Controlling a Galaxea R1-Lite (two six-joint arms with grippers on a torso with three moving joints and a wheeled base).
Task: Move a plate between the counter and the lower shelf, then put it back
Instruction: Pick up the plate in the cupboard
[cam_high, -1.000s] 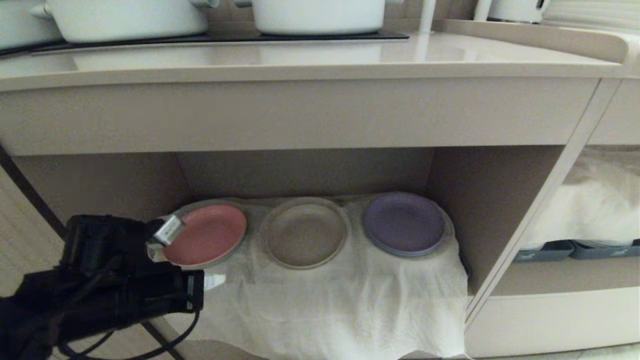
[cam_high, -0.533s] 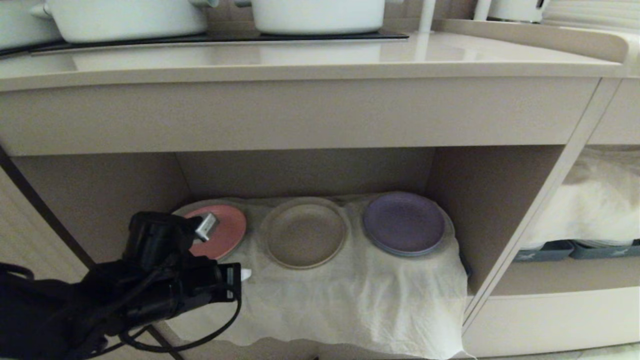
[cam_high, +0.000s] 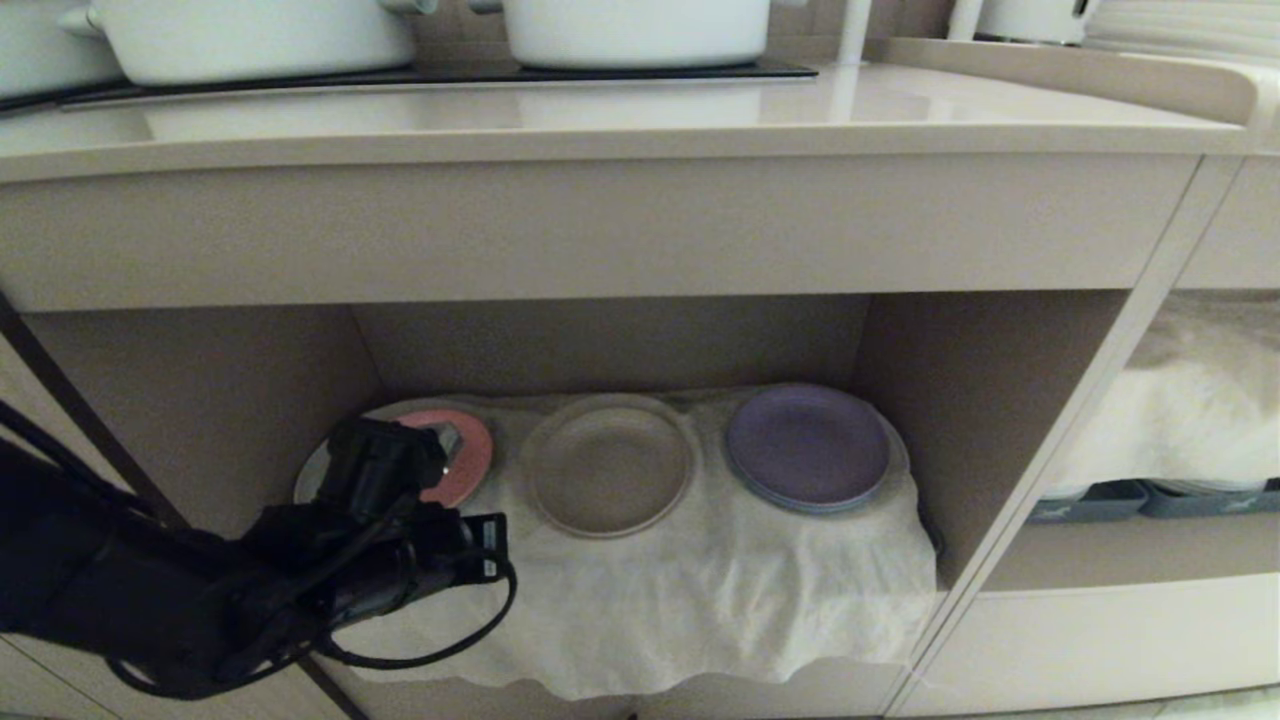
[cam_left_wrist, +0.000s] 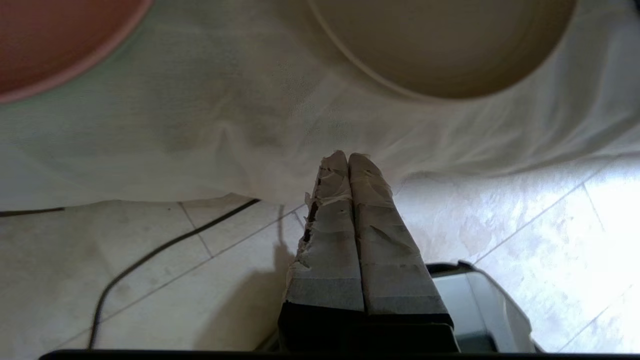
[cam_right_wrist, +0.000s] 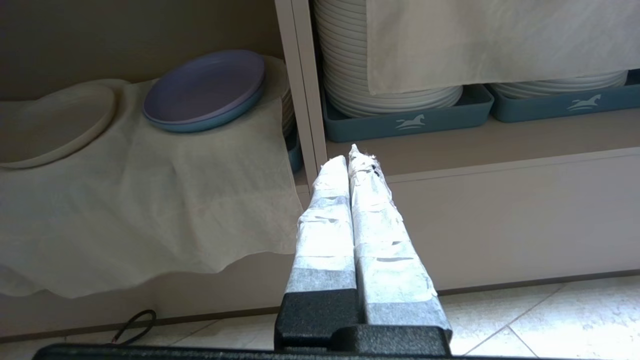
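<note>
The plate (cam_high: 608, 465) — the cream-beige one — lies flat on the white cloth (cam_high: 700, 590) that covers stacked plates on the lower shelf (cam_high: 200, 400). A pink plate (cam_high: 470, 450) sits just beside the plate on one side and a purple plate (cam_high: 808, 447) near it on the other. The counter (cam_high: 600, 115) runs above the plate, with white pots (cam_high: 250, 35) on its black hob panel.

The left gripper (cam_left_wrist: 347, 162) hangs in front of the plate, over the draped front edge of the cloth, its taped fingers pressed together on nothing. In the head view its black arm partly covers the pink plate.

The right gripper (cam_right_wrist: 350, 160) is well apart from the plate, low by the post beyond the purple plate — its fingers clenched and empty. Behind that post, stacked white plates (cam_right_wrist: 390, 75) stand in blue-grey trays (cam_right_wrist: 410, 120).
</note>
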